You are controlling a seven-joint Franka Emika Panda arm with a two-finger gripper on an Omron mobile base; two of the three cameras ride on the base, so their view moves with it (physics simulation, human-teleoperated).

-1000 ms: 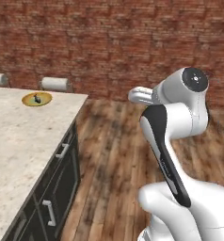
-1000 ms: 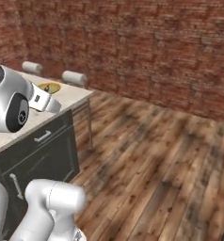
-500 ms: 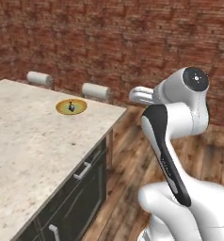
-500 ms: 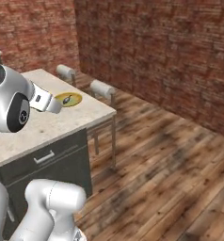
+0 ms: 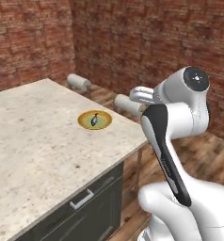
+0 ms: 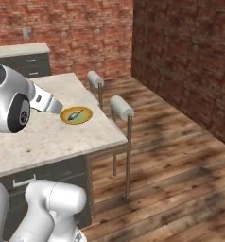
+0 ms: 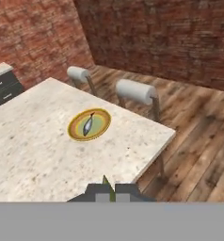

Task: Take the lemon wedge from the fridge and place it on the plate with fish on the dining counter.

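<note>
The small yellow plate with fish (image 7: 89,124) lies on the beige speckled dining counter (image 7: 34,155), close to its far corner. In the hand view my gripper (image 7: 110,192) is shut on the lemon wedge (image 7: 105,184), a thin yellow-green sliver poking up between the two dark tips. It hangs over the counter's near part, short of the plate. From the base views the plate (image 5: 95,119) (image 6: 76,115) sits ahead of my arm (image 5: 175,122), whose hand (image 6: 47,103) points toward it. The fridge is out of view.
Two stools with white cylindrical seats (image 7: 135,92) (image 7: 78,74) stand along the counter's far side. Brick walls close the room, over a wooden floor (image 6: 180,156). A second counter with dark cabinets (image 6: 20,49) runs along the back wall.
The whole picture has shifted as the base drove and turned: the counter and plate have come nearer and more to the middle. The gripper stays shut.
</note>
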